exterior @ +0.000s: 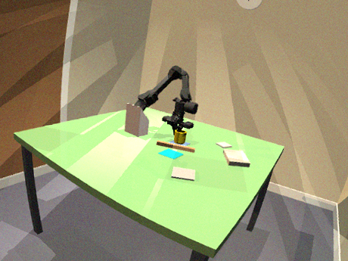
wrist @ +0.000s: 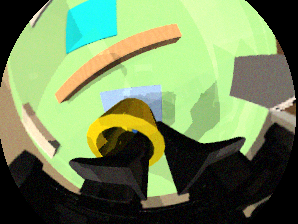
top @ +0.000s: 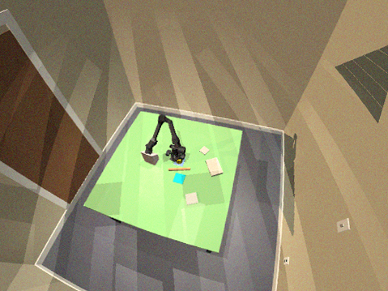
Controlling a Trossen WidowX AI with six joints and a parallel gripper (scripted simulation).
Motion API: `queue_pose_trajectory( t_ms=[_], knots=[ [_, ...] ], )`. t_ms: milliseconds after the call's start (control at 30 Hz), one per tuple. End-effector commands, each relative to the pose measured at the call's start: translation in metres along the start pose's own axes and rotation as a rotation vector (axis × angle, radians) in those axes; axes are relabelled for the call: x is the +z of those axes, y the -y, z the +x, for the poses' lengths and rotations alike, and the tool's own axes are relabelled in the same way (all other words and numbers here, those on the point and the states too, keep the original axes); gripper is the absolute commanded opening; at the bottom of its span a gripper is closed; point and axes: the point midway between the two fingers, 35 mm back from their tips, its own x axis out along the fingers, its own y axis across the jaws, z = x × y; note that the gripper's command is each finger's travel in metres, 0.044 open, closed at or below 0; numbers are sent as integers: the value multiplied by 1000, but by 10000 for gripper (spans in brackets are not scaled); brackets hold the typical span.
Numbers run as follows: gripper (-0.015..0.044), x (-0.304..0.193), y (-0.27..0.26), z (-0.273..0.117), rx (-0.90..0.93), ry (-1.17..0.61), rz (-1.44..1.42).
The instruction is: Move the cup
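Observation:
The yellow cup [top: 179,161] [exterior: 180,137] [wrist: 131,106] is roughly upright over the pale blue pad [exterior: 186,144] [wrist: 155,95]; whether its base touches the pad is hard to tell. My gripper [exterior: 178,130] [wrist: 152,125] is shut on the cup's wall, one finger inside the rim and the other outside. A small blue marble [wrist: 134,131] shows inside; the finger and shadow hide the rest of the inside. The cyan pad [top: 179,178] [exterior: 171,153] [wrist: 92,25] is bare.
An orange-brown bar [top: 179,169] [exterior: 175,146] [wrist: 120,54] lies between the pads. A grey block [top: 149,158] [exterior: 136,120] [wrist: 260,80] stands by the arm's base. Pale flat boxes lie to the side, one larger [top: 214,167] [exterior: 236,156], and another [top: 191,198] [exterior: 183,174] beyond the cyan pad.

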Motion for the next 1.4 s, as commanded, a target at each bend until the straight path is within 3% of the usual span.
queue_pose_trajectory(
  t_ms=[0,433,1367],
  knots=[
    [0,0,-3,-10,8,1,-7],
    [0,5,3,-44,6,-4,0],
    [0,19,1,-41,2,-1,7]
  ],
)
